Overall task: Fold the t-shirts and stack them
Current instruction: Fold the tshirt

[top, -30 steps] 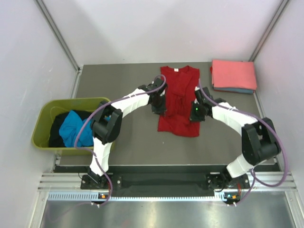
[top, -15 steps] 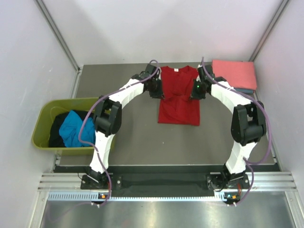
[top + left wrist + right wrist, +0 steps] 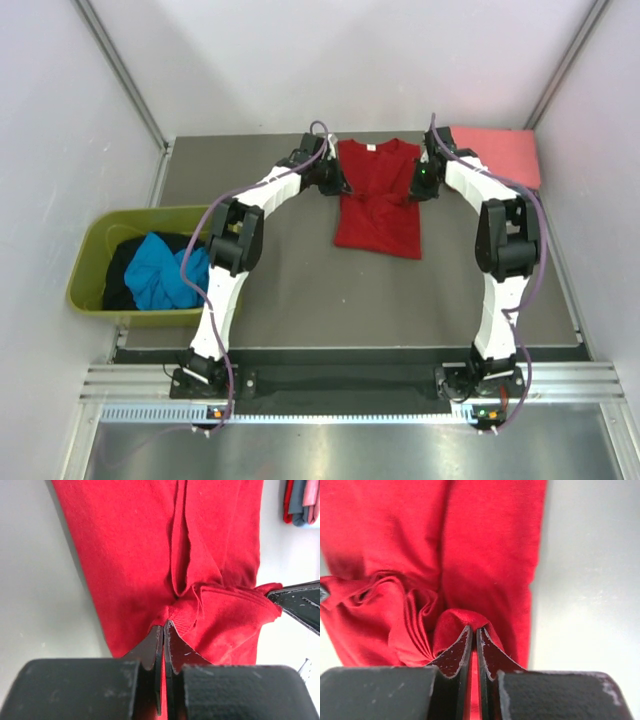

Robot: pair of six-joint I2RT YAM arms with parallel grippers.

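left hand [image 3: 164, 625] is pinched tight on a bunched fold of the red t-shirt [image 3: 378, 205]; right hand [image 3: 474, 629] nips another fold on the opposite side. nearest, off the bench's [image 3: 290, 270] left edge, an olive tub [image 3: 90, 270] holds a turquoise t-shirt [image 3: 160, 270] and a black t-shirt [image 3: 120, 275]. the red one lies mid-bench, collar away. a folded salmon-pink t-shirt [image 3: 500, 150] sits in the far right corner.

Top camera looks down from behind; both wrist cameras closely face red t-shirt [image 3: 378, 200].
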